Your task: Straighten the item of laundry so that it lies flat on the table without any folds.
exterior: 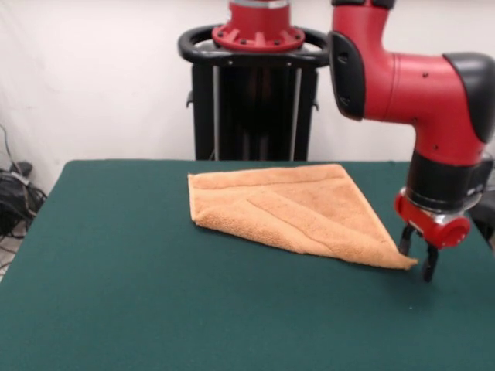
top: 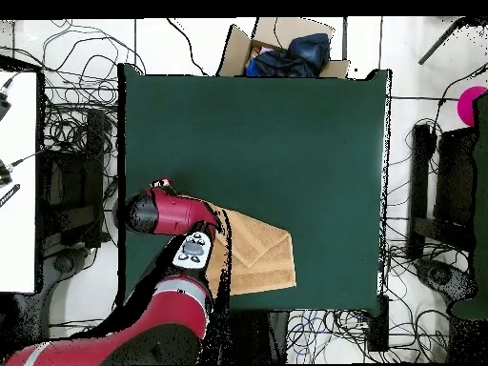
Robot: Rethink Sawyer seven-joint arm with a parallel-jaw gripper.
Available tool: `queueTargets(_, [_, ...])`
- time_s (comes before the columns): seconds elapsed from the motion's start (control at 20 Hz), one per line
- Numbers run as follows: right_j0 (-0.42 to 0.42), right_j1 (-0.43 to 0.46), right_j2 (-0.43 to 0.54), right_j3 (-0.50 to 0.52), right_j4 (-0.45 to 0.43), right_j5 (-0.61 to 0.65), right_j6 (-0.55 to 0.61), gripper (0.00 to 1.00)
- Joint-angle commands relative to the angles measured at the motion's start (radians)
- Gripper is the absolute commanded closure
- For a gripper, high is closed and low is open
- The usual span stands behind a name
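Note:
The item of laundry (exterior: 298, 210) is an orange-tan terry towel, folded over into a rough triangle with layered edges showing. It lies on the dark green table (exterior: 116, 270) toward the far side. Its pointed near corner reaches out to my gripper (exterior: 418, 255), which is low over the table with its fingers apart, one on each side of that tip. In the overhead view the towel (top: 259, 253) sits near the table's (top: 257, 143) bottom edge, partly covered by my red arm (top: 167, 212). The gripper is hidden under the arm there.
A cardboard box (top: 286, 52) holding dark blue cloth stands beyond the table's top edge in the overhead view. Cables lie on the floor around the table. A white surface (top: 19, 181) is at the left. The black pedestal (exterior: 255, 100) rises behind the towel.

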Motion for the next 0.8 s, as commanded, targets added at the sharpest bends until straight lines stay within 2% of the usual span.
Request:
queueTargets(0.05, [-0.017, -0.001, 0.107, -0.059, 0.001, -0.032, 0.050, 0.00])
queueTargets(0.35, [0.023, 0.001, 0.064, -0.075, 0.009, -0.017, 0.070, 0.00])
queueTargets(0.7, [0.047, -0.119, 0.005, -0.007, -0.008, 0.218, 0.061, 0.00])
queueTargets(0.8, [0.039, -0.137, 0.003, 0.008, -0.017, 0.229, 0.051, 0.00])
